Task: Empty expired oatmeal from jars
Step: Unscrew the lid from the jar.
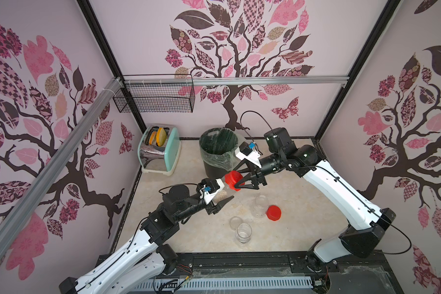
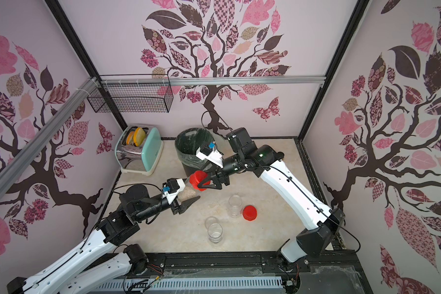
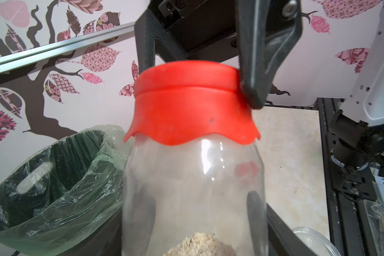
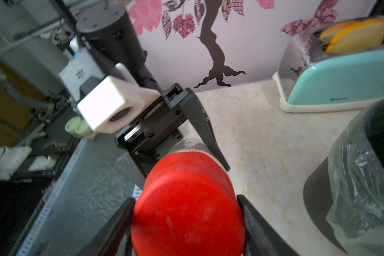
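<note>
My left gripper (image 1: 224,196) is shut on a clear jar (image 1: 223,194) and holds it tilted above the table, in front of the bin. A low heap of pale oatmeal (image 3: 200,243) lies at the jar's bottom. The jar's red lid (image 1: 233,179) is still on it, and my right gripper (image 1: 236,180) is shut on that lid (image 4: 186,210), one finger on each side. Both top views show this hold, with the lid (image 2: 198,179) pointing toward my right arm. Two more jars (image 1: 261,206) (image 1: 243,233) stand open on the table, with no oatmeal visible in them.
A black bin (image 1: 218,152) lined with a green bag stands just behind the held jar. A loose red lid (image 1: 273,212) and a clear lid (image 1: 236,222) lie by the open jars. A mint toaster (image 1: 159,150) sits back left, below a wire basket (image 1: 155,98) on the wall.
</note>
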Tool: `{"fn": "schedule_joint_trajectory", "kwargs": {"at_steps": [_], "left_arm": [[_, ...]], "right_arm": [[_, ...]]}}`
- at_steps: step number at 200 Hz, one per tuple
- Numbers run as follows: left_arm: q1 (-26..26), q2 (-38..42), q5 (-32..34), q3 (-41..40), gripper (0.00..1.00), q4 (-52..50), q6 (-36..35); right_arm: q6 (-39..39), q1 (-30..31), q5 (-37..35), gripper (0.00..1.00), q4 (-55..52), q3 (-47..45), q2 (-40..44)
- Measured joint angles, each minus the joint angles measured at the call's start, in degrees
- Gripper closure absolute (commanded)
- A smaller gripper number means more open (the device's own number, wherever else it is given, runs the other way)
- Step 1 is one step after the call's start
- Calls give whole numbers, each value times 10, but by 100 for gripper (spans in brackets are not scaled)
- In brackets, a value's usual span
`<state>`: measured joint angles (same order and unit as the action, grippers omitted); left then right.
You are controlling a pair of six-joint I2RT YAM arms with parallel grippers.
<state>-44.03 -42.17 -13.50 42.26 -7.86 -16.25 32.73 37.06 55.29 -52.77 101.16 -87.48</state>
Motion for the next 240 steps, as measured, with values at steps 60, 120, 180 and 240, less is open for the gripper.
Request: {"fn": "schedule_joint_trajectory", "kwargs": {"at_steps": [60, 120, 180, 240], "left_arm": [[7, 15, 24, 0, 68, 0, 9], [7, 1, 55, 0, 70, 6, 16], [8, -35, 52, 3, 70, 19, 17], [8, -35, 41, 4, 69, 23, 16]], "right_arm": [[168, -5, 36, 0, -130, 149, -69], [-143, -7, -64, 0, 38, 50, 7], [-366, -7, -178, 0, 127, -64, 114], [-401, -7, -164, 0, 119, -95, 105]]}}
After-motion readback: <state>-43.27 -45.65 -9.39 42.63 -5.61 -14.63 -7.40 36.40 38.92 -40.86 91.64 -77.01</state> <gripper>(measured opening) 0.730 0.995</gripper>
